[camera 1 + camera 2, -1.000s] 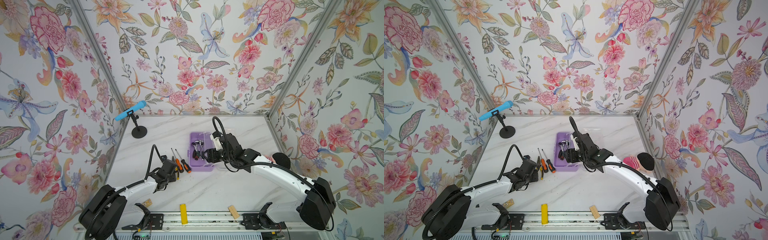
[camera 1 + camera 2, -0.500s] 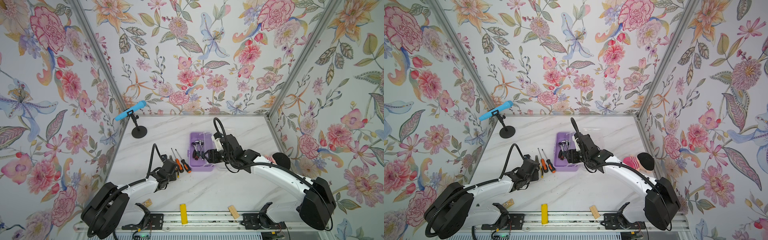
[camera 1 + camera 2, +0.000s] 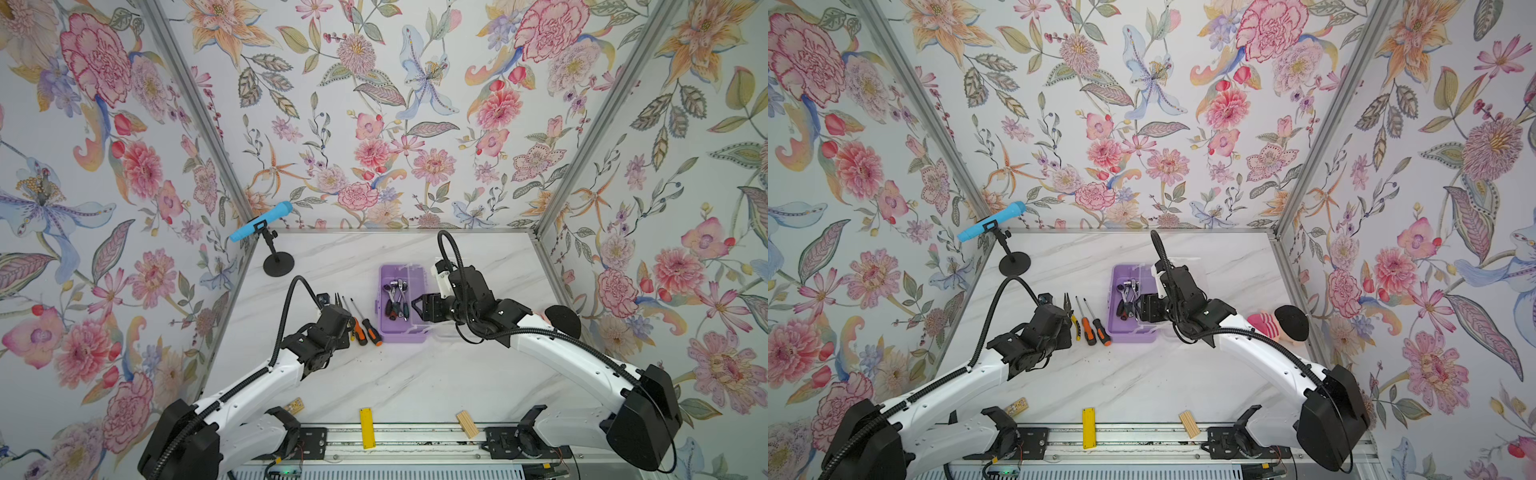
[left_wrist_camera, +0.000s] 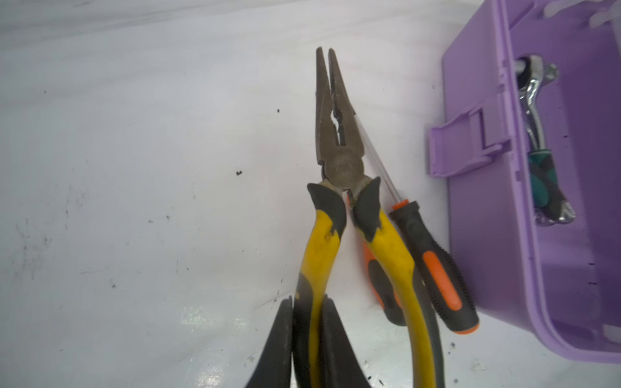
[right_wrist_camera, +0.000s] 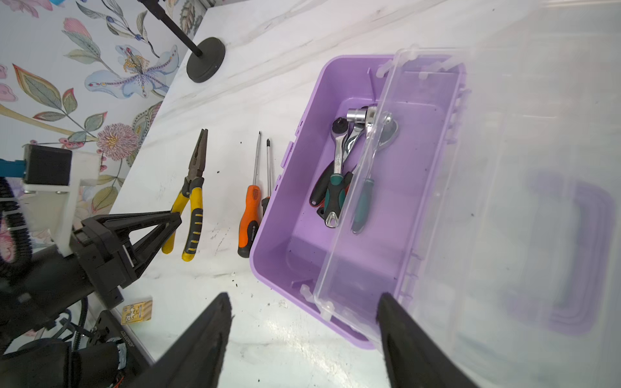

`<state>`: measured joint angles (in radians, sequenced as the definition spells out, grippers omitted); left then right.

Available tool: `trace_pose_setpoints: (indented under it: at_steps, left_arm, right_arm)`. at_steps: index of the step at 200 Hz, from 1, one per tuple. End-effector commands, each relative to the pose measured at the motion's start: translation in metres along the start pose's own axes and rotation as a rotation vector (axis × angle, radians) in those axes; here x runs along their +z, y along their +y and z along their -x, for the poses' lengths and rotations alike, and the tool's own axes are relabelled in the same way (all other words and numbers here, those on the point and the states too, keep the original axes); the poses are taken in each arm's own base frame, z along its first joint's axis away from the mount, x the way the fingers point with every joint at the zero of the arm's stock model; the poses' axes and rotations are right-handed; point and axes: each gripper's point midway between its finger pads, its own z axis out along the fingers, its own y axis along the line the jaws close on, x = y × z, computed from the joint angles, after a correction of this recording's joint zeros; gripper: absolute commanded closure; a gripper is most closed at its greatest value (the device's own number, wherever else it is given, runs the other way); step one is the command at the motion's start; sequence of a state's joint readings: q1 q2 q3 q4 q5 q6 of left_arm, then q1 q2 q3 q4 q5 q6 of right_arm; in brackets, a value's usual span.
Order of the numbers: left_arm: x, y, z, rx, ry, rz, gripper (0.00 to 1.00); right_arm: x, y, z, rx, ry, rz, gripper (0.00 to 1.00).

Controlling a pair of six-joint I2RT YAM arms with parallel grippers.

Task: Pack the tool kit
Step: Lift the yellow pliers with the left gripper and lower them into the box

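White marble tabletop (image 3: 395,386) carries the open lilac plastic case (image 5: 292,255); near it the left gripper (image 4: 307,302) pinches one handle of the yellow-handled long-nose pliers (image 4: 339,141), likely to load them, while the right gripper (image 5: 304,299), spread, hovers by the clear plastic lid (image 5: 504,168)

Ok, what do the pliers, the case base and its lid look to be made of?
The pliers: dull, tarnished grey-brown head, apparently steel; handles in scuffed yellow and black grips, probably rubbery plastic. The case base: opaque lilac moulded plastic, smooth, with a slight sheen. The lid: clear rigid plastic; a ratchet handle shows through it.
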<state>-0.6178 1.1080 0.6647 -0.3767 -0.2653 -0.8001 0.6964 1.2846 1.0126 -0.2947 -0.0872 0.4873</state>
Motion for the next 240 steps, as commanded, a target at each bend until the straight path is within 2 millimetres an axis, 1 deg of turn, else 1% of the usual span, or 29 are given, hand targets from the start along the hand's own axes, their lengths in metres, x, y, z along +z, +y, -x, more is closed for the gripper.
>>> trace_pose_setpoints:
  at_steps: [1,3,6,16,33,44,64,78,91,96,97,99,118,141,175,196,215,240]
  left_arm:
    - [-0.010,-0.033,0.028,0.056,-0.053,-0.056,1.00]
    - [-0.011,-0.037,0.030,0.060,-0.056,-0.063,1.00]
    - [-0.011,-0.042,0.033,0.065,-0.059,-0.070,1.00]
    - [-0.013,-0.063,0.041,0.082,-0.073,-0.105,1.00]
    - [-0.014,-0.097,0.053,0.107,-0.096,-0.166,1.00]
    - [-0.014,-0.119,0.062,0.120,-0.110,-0.206,1.00]
    - [-0.014,-0.157,0.075,0.132,-0.136,-0.285,1.00]
    - [-0.012,-0.181,0.079,0.144,-0.137,-0.333,1.00]
    - [-0.009,-0.199,0.082,0.158,-0.139,-0.356,1.00]
    - [-0.013,-0.205,0.087,0.157,-0.151,-0.375,1.00]
    - [-0.008,-0.207,0.083,0.163,-0.141,-0.369,1.00]
    - [-0.003,-0.209,0.081,0.167,-0.133,-0.367,1.00]
    - [0.003,-0.223,0.082,0.168,-0.129,-0.394,1.00]
    - [0.011,-0.238,0.078,0.169,-0.113,-0.424,1.00]
    - [0.022,-0.254,0.073,0.167,-0.094,-0.444,1.00]
    - [0.030,-0.259,0.070,0.165,-0.082,-0.445,1.00]
    - [0.038,-0.263,0.063,0.164,-0.060,-0.445,1.00]
    - [0.047,-0.263,0.057,0.153,-0.036,-0.429,1.00]
  right_arm:
    - [-0.022,-0.010,0.028,0.022,-0.110,-0.030,0.30]
    - [-0.024,-0.009,0.028,0.021,-0.113,-0.028,0.30]
    - [-0.027,-0.020,0.034,0.039,-0.129,-0.050,0.30]
    - [-0.036,-0.030,0.040,0.056,-0.158,-0.074,0.30]
    - [-0.049,-0.043,0.048,0.077,-0.200,-0.097,0.30]
    - [-0.055,-0.049,0.050,0.089,-0.211,-0.112,0.31]
    - [-0.061,-0.055,0.051,0.094,-0.221,-0.123,0.30]
    - [-0.062,-0.058,0.050,0.097,-0.220,-0.129,0.31]
    - [-0.062,-0.059,0.050,0.100,-0.217,-0.128,0.30]
    - [-0.062,-0.059,0.049,0.101,-0.215,-0.128,0.30]
    - [-0.062,-0.059,0.049,0.101,-0.215,-0.129,0.30]
    - [-0.062,-0.059,0.048,0.100,-0.215,-0.129,0.30]
    - [-0.062,-0.062,0.047,0.103,-0.212,-0.133,0.30]
    - [-0.060,-0.065,0.044,0.108,-0.202,-0.132,0.30]
    - [-0.059,-0.069,0.041,0.115,-0.193,-0.133,0.30]
    - [-0.057,-0.071,0.039,0.114,-0.185,-0.133,0.30]
    - [-0.057,-0.074,0.037,0.120,-0.181,-0.136,0.30]
    - [-0.056,-0.078,0.034,0.123,-0.173,-0.139,0.30]
